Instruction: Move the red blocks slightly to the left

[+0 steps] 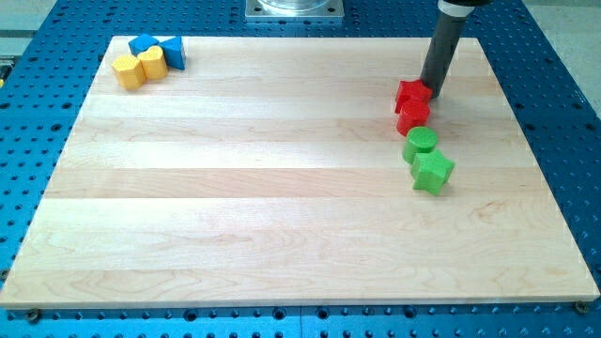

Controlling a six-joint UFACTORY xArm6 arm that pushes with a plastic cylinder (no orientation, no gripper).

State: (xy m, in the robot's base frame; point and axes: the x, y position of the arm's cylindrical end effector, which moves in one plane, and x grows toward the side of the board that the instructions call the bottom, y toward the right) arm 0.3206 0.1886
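Two red blocks sit touching at the view's right: a red star-like block (410,94) and a red block (413,116) just below it. My tip (433,93) rests on the board right against the upper red block's right side. Just below the red pair are a green round block (422,143) and a green star-shaped block (433,172).
At the board's top left corner are two yellow blocks (127,70) (152,64) and two blue blocks (143,44) (174,51) in a cluster. The wooden board (282,188) lies on a blue perforated table (563,94). A metal base (294,8) is at the top.
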